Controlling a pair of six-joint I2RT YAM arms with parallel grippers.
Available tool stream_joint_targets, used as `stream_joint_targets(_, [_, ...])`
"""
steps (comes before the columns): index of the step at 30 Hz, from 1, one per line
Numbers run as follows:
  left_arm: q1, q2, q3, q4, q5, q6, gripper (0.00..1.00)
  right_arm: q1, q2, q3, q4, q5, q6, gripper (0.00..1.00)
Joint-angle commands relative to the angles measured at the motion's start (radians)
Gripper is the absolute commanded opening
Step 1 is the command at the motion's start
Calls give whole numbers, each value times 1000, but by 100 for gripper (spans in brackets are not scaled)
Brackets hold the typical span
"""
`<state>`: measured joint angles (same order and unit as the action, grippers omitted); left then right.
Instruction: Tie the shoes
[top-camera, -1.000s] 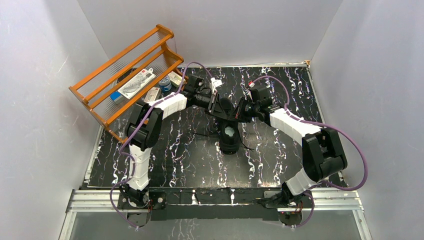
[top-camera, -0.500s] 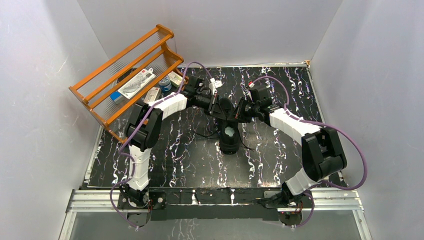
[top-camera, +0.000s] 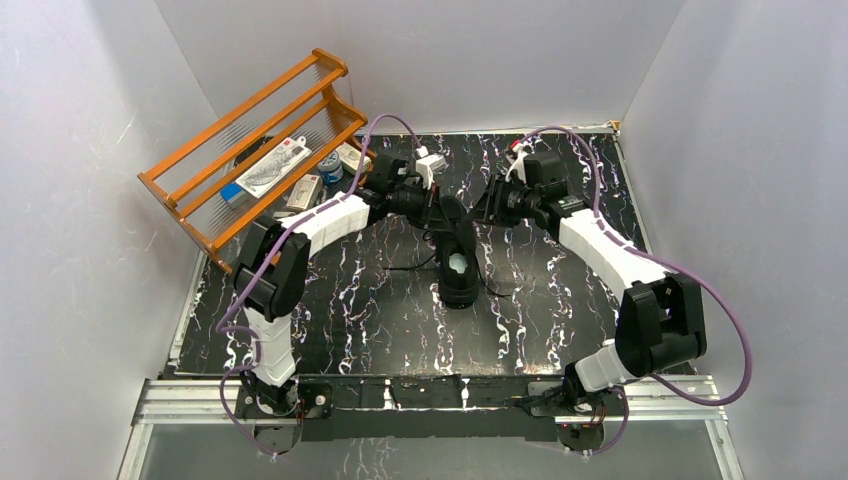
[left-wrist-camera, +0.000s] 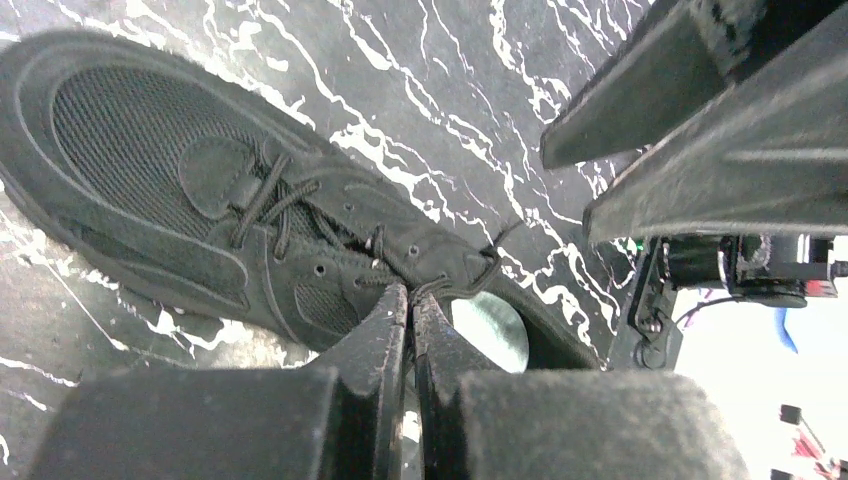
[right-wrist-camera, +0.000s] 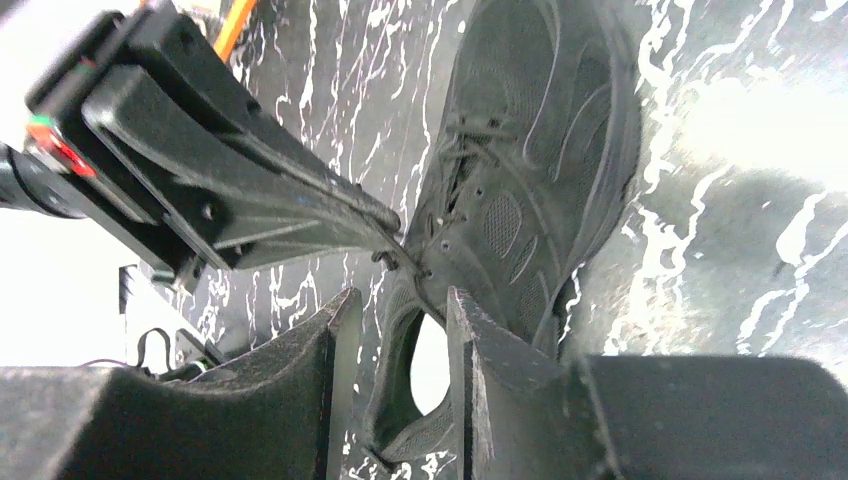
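A pale left wall (top-camera: 80, 250) bounds the black, white-veined worktop (top-camera: 560, 320). An orange rack (top-camera: 250, 130) leans against that wall at the far left corner with small packets (top-camera: 275, 165) in it, and it narrows the room on that side. The back wall (top-camera: 450, 60) closes the far edge, and a metal rail (top-camera: 430, 395) carrying both arm bases runs along the near edge. The right wall (top-camera: 760, 200) closes the last side. Bare worktop lies between the rack and the middle, across the whole near half, and out to the right wall.

The left gripper (left-wrist-camera: 410, 300) comes in from the left. Its fingers are pressed together and pinch a thin black lace (left-wrist-camera: 455, 288) right at their tips. The tips sit against the left side of the shoe (top-camera: 460, 285), by the top eyelets just ahead of the opening.

The shoe stands on its sole at the middle of the worktop, slightly toward the back, between the two grippers. Loose lace strands trail onto the worktop on either side of it.

The right gripper (right-wrist-camera: 402, 297) sits just off the right side of the shoe's toe half. Its fingers are parted about halfway with nothing between them, and in the overhead view it appears clear of the shoe.

The long axis of the shoe runs near to far. The toe points at the back wall and the heel at the arm bases, and the pale insole shows through the opening in the near half.
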<state>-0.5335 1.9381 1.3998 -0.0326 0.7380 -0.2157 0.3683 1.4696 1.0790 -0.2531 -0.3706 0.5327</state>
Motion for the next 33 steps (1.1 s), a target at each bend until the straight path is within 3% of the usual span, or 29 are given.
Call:
stream_joint_targets(1, [-21,-60,-11,103,-66,14,0,-60,29,71,43,-56,-73,45])
stream_joint_targets(5, [-33,-65,-14,135,-106,14,0,-68,125,156,97,-125,-165,42])
stream_joint_targets(9, [-36,-73,-27,135,-124,14,0,-68,186,177,183,-305,-271,39])
stream_joint_targets(12, [-36,-87,-38,113,-128,23,0,-69,147,122,238,-341,-404,51])
stream_joint_targets(15, [-36,-108,-64,128,-120,10,0,-60,125,122,145,-371,-606,53])
stream_joint_targets(20, [-33,-102,-70,132,-108,-14,0,-40,55,50,91,-416,-785,50])
stream_joint_targets(25, [-31,-83,-52,133,-103,-31,0,-35,-28,-65,125,-458,-854,46])
stream_joint_targets(33, [-28,-70,-35,144,-72,-55,0,32,-32,-105,89,-448,-956,46])
